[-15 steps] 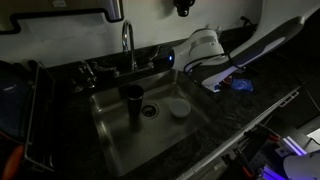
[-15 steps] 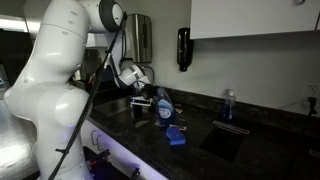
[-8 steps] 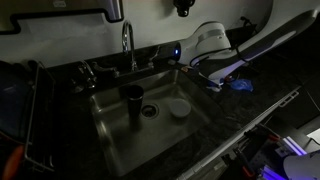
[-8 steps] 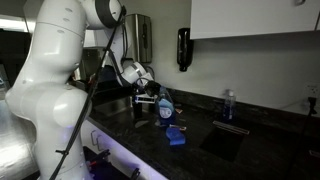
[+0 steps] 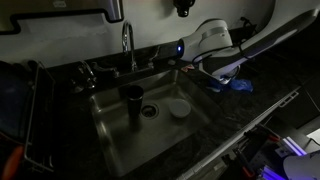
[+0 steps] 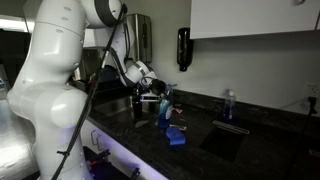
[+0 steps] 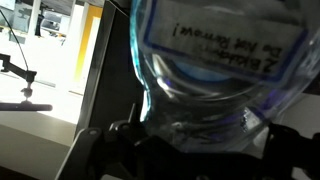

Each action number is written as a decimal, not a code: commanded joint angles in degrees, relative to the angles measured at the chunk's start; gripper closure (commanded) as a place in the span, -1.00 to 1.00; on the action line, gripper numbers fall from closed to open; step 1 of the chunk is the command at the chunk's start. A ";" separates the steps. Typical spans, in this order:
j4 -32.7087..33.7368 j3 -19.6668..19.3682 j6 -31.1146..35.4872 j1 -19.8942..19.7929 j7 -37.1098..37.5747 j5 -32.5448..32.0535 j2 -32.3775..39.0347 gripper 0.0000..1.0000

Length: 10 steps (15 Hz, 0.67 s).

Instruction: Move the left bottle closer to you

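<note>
A clear bottle with blue liquid [image 6: 166,106] stands on the dark counter beside the sink. In the wrist view the bottle [image 7: 200,60] fills the middle and right of the frame, its label at the top. My gripper [image 7: 200,152] is open, with a dark finger on each side of the bottle's neck. In both exterior views the gripper [image 6: 154,95] [image 5: 206,68] sits right at the bottle, and in one it hides most of it. A second small bottle [image 6: 229,104] stands farther along the counter by the wall.
The sink [image 5: 110,135] holds a black cup [image 5: 133,101] and a white round dish [image 5: 179,108]. The faucet [image 5: 128,45] rises behind it. A blue sponge [image 6: 176,136] lies on the counter near the bottle. A dish rack [image 5: 25,115] stands beside the sink.
The gripper has moved in along the counter to the bottle and now has it between its fingers. The bottle has turned and tilted.
</note>
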 commanded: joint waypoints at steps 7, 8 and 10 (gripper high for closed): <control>1.77 0.67 2.12 -0.18 -2.02 -1.61 -0.54 -1.00; 2.25 0.98 1.83 0.19 -2.27 -1.56 -0.84 -1.00; 2.94 1.45 1.68 0.79 -2.52 -1.53 -1.18 -1.00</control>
